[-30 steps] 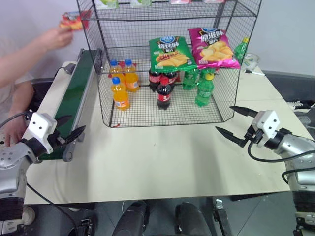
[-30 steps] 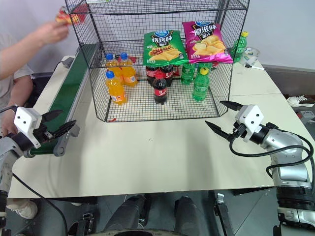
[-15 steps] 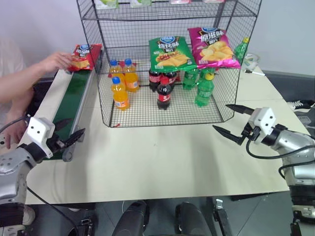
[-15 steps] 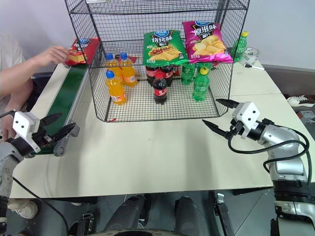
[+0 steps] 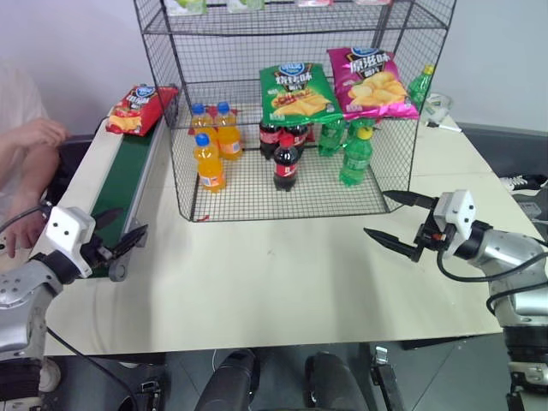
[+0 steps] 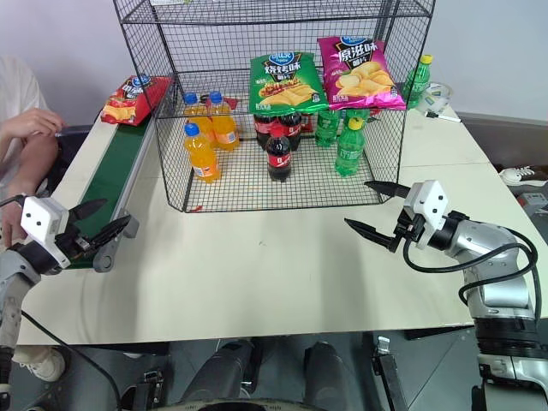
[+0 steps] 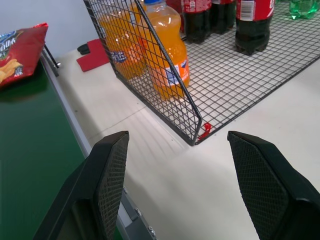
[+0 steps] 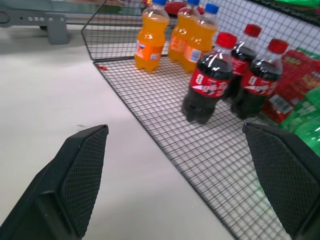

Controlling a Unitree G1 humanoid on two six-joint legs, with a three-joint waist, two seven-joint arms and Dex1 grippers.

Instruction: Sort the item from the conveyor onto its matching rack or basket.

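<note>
red crinkly chip bag (image 5: 134, 109) lying at far end of dark green conveyor belt (image 5: 120, 184) | beside tall black wire-grid rack (image 5: 291, 103) | L gripper (image 5: 120, 231) jaws spread, empty | R gripper (image 5: 396, 221) jaws spread, empty

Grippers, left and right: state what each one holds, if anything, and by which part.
Nothing is held. The left gripper and the right gripper are both open and empty; the red chip bag lies untouched on the conveyor.

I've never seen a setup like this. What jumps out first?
A tall black wire rack stands mid-table, holding orange, cola and green bottles with green and magenta chip bags above them. A red chip bag lies at the far end of the green conveyor on the left. Two open grippers, left and right, wait near.
</note>
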